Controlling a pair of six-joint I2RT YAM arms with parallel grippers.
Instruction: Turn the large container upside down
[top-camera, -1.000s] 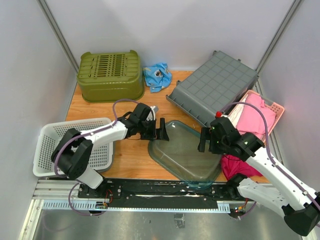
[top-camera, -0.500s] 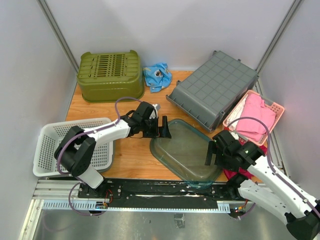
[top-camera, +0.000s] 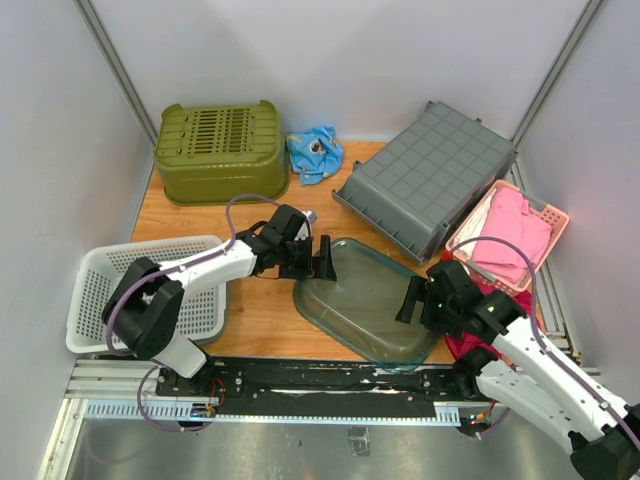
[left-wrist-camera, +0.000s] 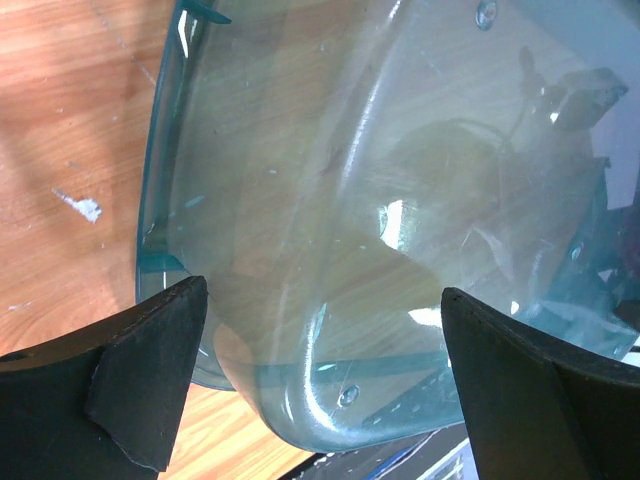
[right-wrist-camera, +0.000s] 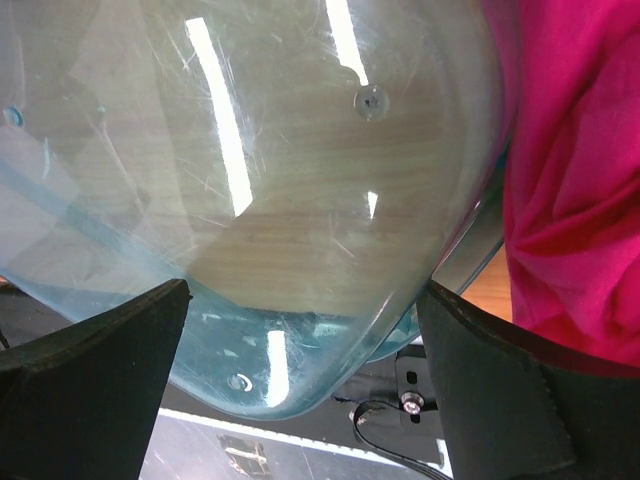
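Left gripper (top-camera: 325, 258) is spread wide at the left end of the clear plastic container (top-camera: 360, 300). The container lies on the wooden worktop (top-camera: 260, 310), front centre, between the 2 grippers. Right gripper (top-camera: 410, 300) is also spread, at its right edge, just beside a magenta cloth (top-camera: 465, 335).

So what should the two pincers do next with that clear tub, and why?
Probably take hold of it. The tub seems to lie bottom-up on the table, and the left pincer and right pincer are open at its ends, gripping nothing.
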